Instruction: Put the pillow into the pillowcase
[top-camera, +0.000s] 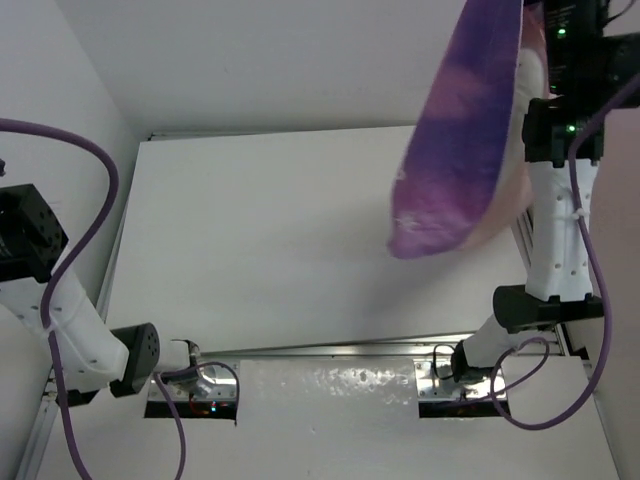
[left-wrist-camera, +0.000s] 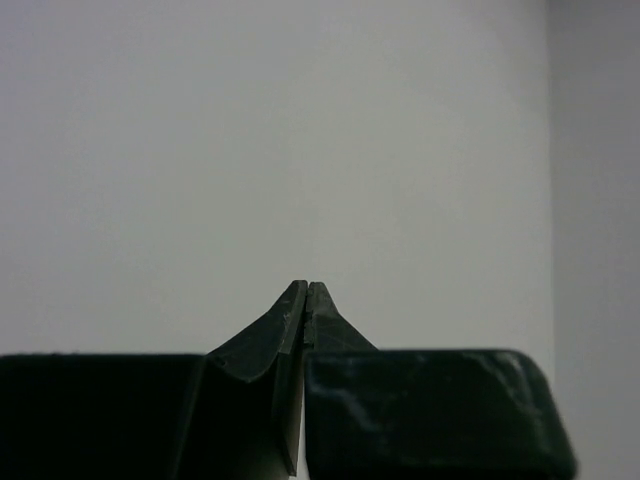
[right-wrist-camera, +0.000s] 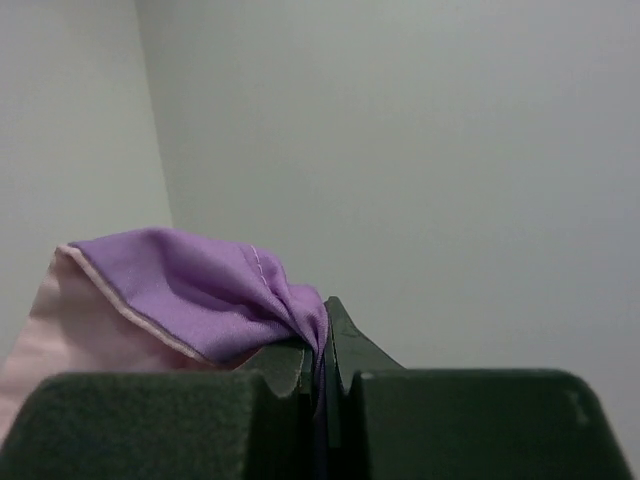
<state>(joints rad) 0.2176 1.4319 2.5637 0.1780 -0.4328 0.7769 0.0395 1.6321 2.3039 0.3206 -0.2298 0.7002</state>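
Observation:
The pillowcase (top-camera: 465, 140) hangs in the air at the top right of the top view, purple-pink outside, with a pale pink edge along its right side. My right gripper (right-wrist-camera: 322, 312) is shut on a bunched fold of the pillowcase (right-wrist-camera: 200, 290) and holds it high above the table; the pale pink inside shows at the lower left of the right wrist view. My left gripper (left-wrist-camera: 307, 287) is shut and empty, facing a white wall. The white pillow shows in part inside the hanging pillowcase.
The white table (top-camera: 300, 230) lies below, with white walls behind and at the left. The right arm (top-camera: 560, 230) stands tall at the right edge. The left arm (top-camera: 70, 330) is folded at the far left. Purple cables loop by both bases.

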